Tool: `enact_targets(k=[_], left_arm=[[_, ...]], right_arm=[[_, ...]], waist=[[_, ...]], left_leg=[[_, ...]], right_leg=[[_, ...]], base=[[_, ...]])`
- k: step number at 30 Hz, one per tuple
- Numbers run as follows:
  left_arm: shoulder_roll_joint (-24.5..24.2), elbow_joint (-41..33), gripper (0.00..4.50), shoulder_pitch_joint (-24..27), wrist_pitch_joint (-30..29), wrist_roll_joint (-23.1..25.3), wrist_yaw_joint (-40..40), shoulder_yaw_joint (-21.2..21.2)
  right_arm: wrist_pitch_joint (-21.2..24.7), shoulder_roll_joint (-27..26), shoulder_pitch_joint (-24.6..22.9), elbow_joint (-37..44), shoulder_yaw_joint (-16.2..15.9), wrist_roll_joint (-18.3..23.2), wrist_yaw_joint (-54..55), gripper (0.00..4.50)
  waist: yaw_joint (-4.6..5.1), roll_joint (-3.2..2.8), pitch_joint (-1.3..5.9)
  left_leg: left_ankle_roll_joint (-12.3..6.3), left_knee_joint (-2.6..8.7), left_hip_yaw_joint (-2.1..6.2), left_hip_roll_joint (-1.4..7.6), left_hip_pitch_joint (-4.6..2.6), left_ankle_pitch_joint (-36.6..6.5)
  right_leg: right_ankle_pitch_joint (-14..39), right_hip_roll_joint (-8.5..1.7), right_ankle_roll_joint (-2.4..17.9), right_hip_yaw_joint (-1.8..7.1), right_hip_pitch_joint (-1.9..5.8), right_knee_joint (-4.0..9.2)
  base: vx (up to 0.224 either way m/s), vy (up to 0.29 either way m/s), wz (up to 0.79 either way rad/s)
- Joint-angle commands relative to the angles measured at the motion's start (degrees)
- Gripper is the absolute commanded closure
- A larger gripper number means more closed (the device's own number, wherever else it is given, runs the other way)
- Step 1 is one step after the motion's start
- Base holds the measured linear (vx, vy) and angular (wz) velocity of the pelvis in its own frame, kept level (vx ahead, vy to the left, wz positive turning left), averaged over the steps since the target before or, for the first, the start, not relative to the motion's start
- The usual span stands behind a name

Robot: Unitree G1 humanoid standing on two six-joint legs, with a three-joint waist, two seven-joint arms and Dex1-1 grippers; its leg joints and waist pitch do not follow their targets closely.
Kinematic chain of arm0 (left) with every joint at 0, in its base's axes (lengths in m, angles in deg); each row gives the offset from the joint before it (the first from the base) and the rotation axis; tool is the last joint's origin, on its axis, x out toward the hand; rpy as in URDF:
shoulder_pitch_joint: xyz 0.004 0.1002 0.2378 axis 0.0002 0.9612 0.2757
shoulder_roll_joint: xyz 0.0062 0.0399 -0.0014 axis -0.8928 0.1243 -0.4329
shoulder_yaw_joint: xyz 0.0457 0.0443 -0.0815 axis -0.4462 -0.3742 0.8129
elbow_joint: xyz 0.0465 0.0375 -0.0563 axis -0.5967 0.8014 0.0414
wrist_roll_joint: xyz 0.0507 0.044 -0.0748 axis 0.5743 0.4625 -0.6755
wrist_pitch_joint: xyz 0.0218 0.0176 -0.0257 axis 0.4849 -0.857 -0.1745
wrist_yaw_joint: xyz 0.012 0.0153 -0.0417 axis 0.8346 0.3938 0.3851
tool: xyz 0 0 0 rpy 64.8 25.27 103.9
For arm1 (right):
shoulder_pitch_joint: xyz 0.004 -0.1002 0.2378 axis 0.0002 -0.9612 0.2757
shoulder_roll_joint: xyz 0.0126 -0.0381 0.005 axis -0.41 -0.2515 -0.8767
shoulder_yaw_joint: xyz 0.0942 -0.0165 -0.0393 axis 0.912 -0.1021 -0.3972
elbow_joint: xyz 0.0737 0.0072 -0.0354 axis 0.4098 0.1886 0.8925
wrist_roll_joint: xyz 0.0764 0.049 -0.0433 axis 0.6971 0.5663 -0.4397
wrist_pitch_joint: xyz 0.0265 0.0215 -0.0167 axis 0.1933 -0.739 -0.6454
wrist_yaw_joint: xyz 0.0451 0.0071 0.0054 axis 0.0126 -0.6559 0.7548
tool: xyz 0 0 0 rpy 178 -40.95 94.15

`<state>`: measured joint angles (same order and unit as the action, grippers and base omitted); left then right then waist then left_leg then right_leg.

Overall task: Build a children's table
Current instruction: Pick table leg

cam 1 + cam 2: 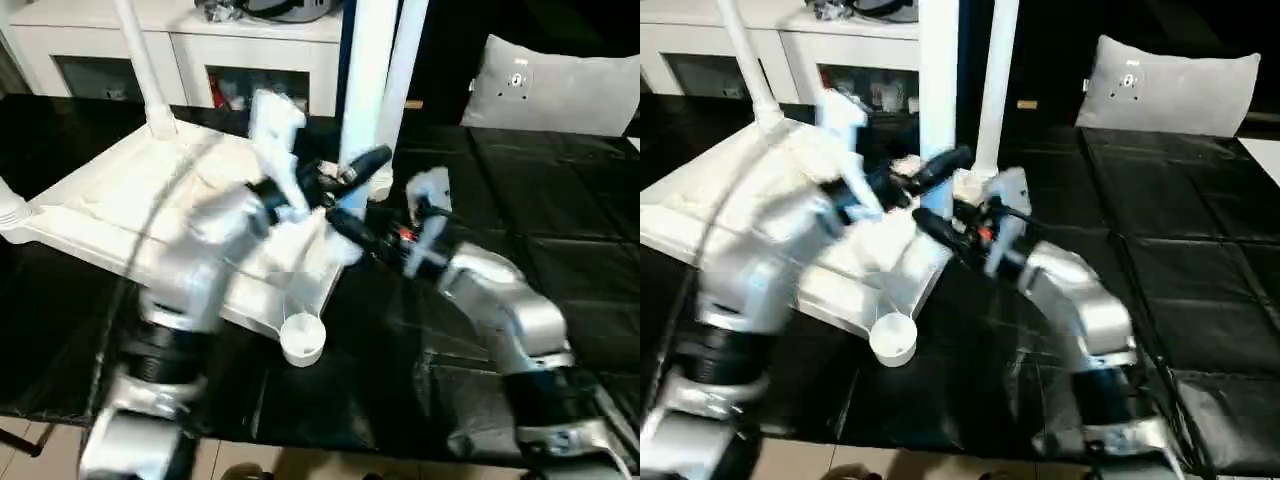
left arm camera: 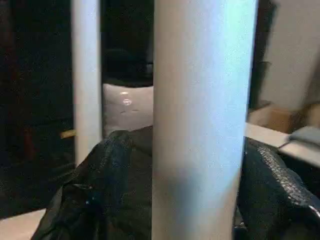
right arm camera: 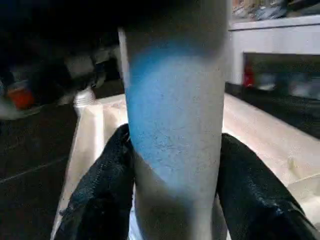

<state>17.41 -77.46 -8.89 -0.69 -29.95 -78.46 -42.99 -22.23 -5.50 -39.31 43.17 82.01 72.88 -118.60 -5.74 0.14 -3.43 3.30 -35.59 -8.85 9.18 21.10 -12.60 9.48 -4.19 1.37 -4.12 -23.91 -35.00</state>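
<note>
Tabletop upside down on black table, near corner socket empty. Loose leg upright, clamped between left gripper and right gripper fingers.

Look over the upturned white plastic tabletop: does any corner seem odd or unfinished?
Yes. The near round corner socket of the white plastic tabletop stands empty, while white tube legs rise from other corners.
</note>
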Motion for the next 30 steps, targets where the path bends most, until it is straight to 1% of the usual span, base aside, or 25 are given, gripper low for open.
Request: enact_targets(k=[1,2,5,6,10,11,14,17,20,22,29,30], left_arm=[[1.2,1.0,1.59,0.4,0.7,2.2,3.7,-0.5],[1.9,1.4,1.66,0.3,0.8,2.6,4.8,-0.5],[2.8,2.1,1.66,0.1,1.8,4.5,6.9,-1.1],[3.3,2.4,1.66,0.1,2.3,5.0,8.0,-0.9],[4.0,2.9,1.66,-0.2,3.1,5.8,9.4,-0.7],[4.3,3.0,1.75,-0.2,3.4,6.2,9.8,-0.5],[4.6,3.2,2.03,-0.2,3.6,6.5,10.1,-0.4],[4.7,3.3,2.18,-0.2,3.8,6.7,10.3,-0.4],[4.9,3.5,2.45,-0.2,4.2,6.7,10.3,-0.4],[4.5,3.5,2.52,-0.2,4.6,6.6,8.9,-0.6],[4.1,3.4,2.59,-0.2,4.0,6.3,8.4,-0.2],[4.1,3.4,2.59,-0.2,4.0,6.3,8.5,-0.1]], right_arm=[[-1.5,-0.7,0.8,-0.4,0.6,-1.1,2.1,2.57],[-1.8,-0.9,0.9,-0.6,0.3,-1.5,2.4,2.57],[-2.5,-1.8,1.0,-1.0,0.2,-2.1,3.3,2.57],[-2.8,-2.2,1.1,-1.2,0.3,-2.5,3.8,2.57],[-3.6,-2.5,1.3,-1.9,0.4,-3.0,4.6,2.57],[-3.8,-2.6,1.3,-2.1,0.4,-3.2,4.8,2.57],[-4.1,-2.6,1.4,-2.4,0.4,-3.5,4.9,2.57],[-4.2,-2.7,1.4,-2.5,0.5,-3.7,5.0,2.57],[-4.3,-2.7,1.4,-2.7,0.6,-3.8,5.1,2.57],[-4.4,-2.7,1.4,-2.7,0.5,-3.9,5.2,2.57],[-4.6,-2.6,1.3,-2.9,0.4,-4.2,4.9,2.57],[-4.6,-2.6,1.3,-3.0,0.4,-4.4,5.0,2.57]], waist=[[0.11,0.2,4.09],[0.16,0.22,4.15],[0.32,0.26,4.08],[0.48,0.12,4.05],[0.65,0.19,4.03],[0.65,0.19,4.05],[0.68,0.19,4.03],[0.66,0.19,4.04],[0.65,0.18,4.06],[0.64,0.17,4.04],[0.7,0.07,4.0],[0.67,0.27,4.02]], left_leg=[[-0.96,4.53,0.76,3.22,0.19,-4.0],[-1.08,4.54,0.77,3.23,0.14,-4.3],[-1.43,4.57,0.79,3.2,0.25,-4.5],[-1.43,4.57,0.79,3.19,0.22,-5.0],[-1.55,4.62,0.85,3.21,0.23,-5.6],[-1.64,4.57,0.82,3.18,0.21,-5.6],[-1.92,4.57,0.81,3.21,0.19,-5.3],[-1.96,4.55,0.78,3.26,0.12,-5.5],[-2.21,4.55,0.8,3.28,0.15,-5.1],[-2.25,4.56,0.8,3.27,0.14,-5.2],[-2.01,4.64,0.83,3.34,0.06,-5.8],[-2.08,4.61,0.79,3.31,0.07,-5.7]], right_leg=[[13.1,-4.22,8.8,2.92,3.86,4.06],[13.3,-4.26,8.7,2.91,3.94,4.05],[13.3,-4.24,8.7,2.91,3.92,4.15],[13.9,-4.2,8.5,2.89,3.85,4.24],[14.7,-4.25,8.3,2.87,3.9,4.34],[14.7,-4.24,8.3,2.88,3.86,4.4],[14.1,-4.22,8.6,2.89,3.82,4.34],[14.0,-4.25,8.9,2.9,3.73,4.33],[12.9,-4.23,9.3,2.9,3.81,4.17],[13.0,-4.23,9.3,2.89,3.81,4.2],[13.5,-4.24,9.3,2.91,3.75,4.24],[13.5,-4.29,9.3,2.92,3.79,4.22]], base=[[0.0,0.0,0.0],[0.0,0.0,0.0],[0.0,0.0,0.0],[0.0,0.0,0.0],[0.0,0.0,0.0],[0.0,0.0,0.0],[0.0,0.0,0.0],[0.0,0.0,0.0],[0.0,0.0,0.0],[0.0,0.0,0.0],[0.0,0.0,0.0],[0.0,0.0,0.0]])
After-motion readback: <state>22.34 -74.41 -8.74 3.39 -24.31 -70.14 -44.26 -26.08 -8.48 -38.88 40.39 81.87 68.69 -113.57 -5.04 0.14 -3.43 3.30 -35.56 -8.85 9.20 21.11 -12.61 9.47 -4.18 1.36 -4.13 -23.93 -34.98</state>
